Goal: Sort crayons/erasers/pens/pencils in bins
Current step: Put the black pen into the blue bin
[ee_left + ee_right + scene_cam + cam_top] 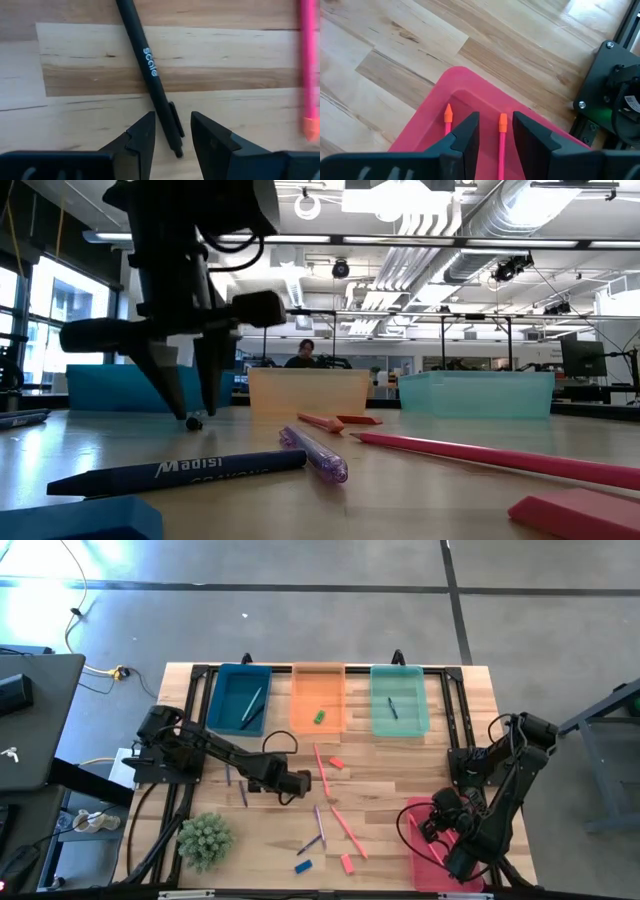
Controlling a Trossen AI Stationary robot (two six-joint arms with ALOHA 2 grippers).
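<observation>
So your left gripper (171, 134) sits spread around a black pen (150, 75) on the table (80, 65); right gripper (496, 131) hangs parted over the pink bin (427, 125), a pink pencil (501, 135) between its fingers.

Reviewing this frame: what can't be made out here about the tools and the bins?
- Pink bin, high view: the right arm covers most of it, so its contents cannot be counted.
- Black pen, left wrist view: one end is cut off by the picture's edge.
- Blue bin, low view: the left arm hides part; walls hide contents.
</observation>
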